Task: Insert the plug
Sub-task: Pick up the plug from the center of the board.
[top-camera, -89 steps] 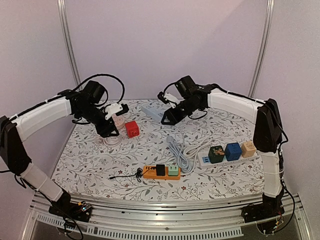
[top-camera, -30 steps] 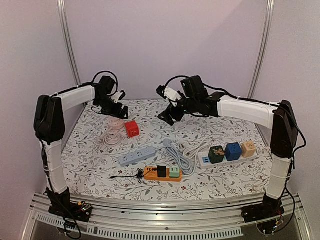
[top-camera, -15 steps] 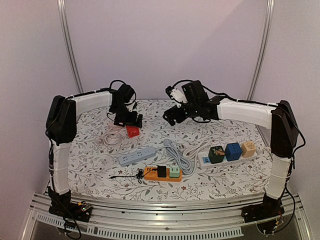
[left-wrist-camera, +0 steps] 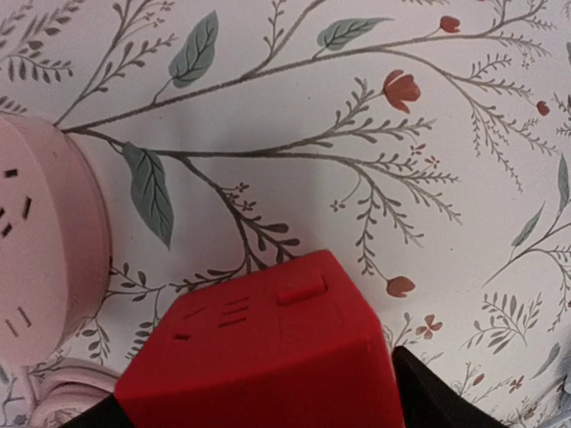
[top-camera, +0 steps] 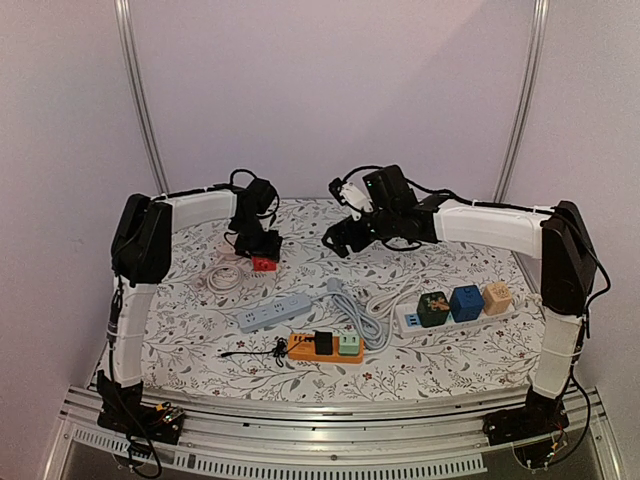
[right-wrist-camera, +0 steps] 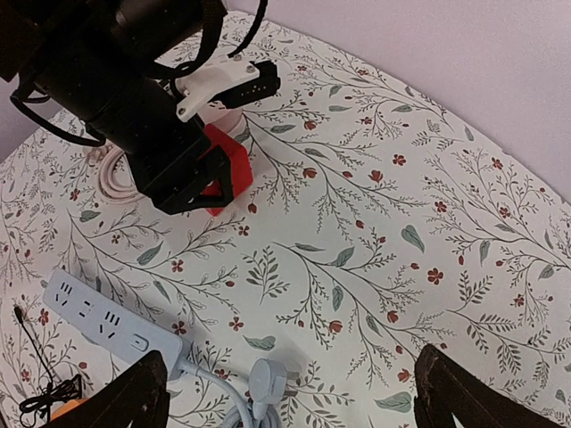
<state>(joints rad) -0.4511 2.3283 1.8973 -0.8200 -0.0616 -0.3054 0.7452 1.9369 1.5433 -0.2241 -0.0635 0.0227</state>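
Plainly red cube plug (left-wrist-camera: 268, 366) — slots (left-wrist-camera: 234, 314), raised tab (left-wrist-camera: 301, 287) on top.

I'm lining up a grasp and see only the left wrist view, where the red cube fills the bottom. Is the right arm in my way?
Observer: No. The right end effector hangs open and empty, off to the right of the red cube.
Operator: What lies on the near side of the cube?
Observer: A grey power strip, apart from it, lower in the top view.
Operator: Any loose plug?
Observer: One pale plug on its cable, right of that strip.
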